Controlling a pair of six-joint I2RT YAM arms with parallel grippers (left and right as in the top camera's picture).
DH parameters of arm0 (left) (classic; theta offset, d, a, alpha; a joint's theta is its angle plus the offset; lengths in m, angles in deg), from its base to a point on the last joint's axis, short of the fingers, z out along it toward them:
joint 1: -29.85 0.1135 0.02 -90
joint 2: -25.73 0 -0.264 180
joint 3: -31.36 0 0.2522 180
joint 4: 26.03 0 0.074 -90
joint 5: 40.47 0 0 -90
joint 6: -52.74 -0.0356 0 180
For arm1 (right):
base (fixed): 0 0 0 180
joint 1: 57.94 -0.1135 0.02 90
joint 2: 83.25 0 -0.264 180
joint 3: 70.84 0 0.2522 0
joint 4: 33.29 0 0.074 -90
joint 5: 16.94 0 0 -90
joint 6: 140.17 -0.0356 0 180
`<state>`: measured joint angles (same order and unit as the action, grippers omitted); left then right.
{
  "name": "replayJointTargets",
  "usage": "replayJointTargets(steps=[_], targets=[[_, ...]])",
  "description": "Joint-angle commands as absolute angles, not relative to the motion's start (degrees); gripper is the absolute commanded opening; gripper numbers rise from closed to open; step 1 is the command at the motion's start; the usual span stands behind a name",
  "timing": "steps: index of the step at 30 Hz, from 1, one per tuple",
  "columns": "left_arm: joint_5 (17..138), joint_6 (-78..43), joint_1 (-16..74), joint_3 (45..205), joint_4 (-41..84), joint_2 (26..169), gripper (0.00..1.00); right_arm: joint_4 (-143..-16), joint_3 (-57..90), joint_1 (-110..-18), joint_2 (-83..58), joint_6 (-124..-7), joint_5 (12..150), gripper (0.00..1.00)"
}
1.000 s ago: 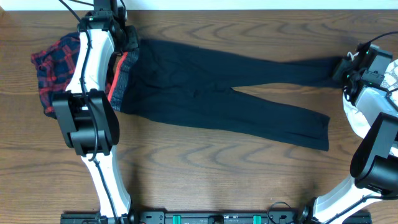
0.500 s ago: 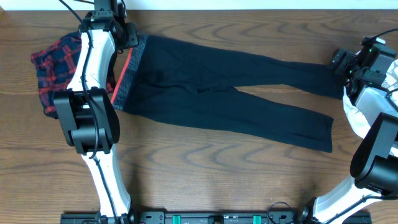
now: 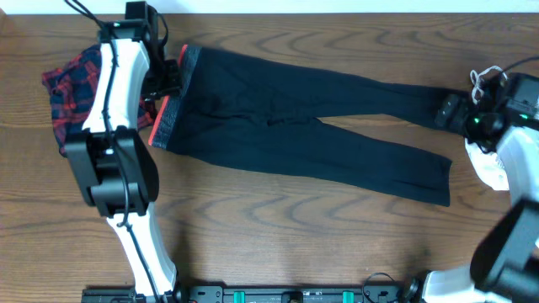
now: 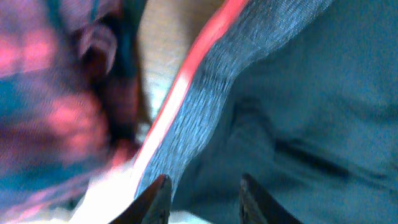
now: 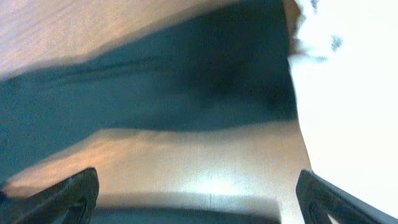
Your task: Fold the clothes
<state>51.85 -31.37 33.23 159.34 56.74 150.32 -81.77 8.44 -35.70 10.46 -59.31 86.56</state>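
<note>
Here, leggings (image 3: 312,118) run left-right: waistband (image 3: 171,108) beside the left gripper (image 3: 168,77), cuff (image 3: 425,95) beside the right gripper (image 3: 450,111); both gape empty.

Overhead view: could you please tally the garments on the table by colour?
Black leggings: 1
Red-navy plaid piece: 1
White garment: 1
Total: 3

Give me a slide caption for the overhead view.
Black leggings spread flat on the table, left gripper at the waistband, right gripper at one leg end, plaid garment bunched nearby.
</note>
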Motion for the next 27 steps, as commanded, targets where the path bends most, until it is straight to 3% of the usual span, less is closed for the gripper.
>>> replayJointTargets(steps=[1, 7, 19, 27], targets=[[49.9, -29.6, 33.5, 159.7, 63.9, 147.1, 0.37, -90.3, 8.8, -35.5, 4.9, -59.8, 86.3, 0.99], [45.4, -29.6, 33.7, 157.1, 66.4, 147.2, 0.37, -103.4, 8.0, -35.5, 3.5, -64.5, 81.4, 0.99], [43.9, -30.6, 36.9, 141.2, 58.9, 147.2, 0.38, -96.7, -1.7, -32.6, 3.5, -66.0, 81.0, 0.99], [56.3, -50.1, 38.6, 138.3, 49.1, 147.3, 0.38, -95.0, -3.5, -32.6, 3.5, -65.8, 81.0, 0.99]])
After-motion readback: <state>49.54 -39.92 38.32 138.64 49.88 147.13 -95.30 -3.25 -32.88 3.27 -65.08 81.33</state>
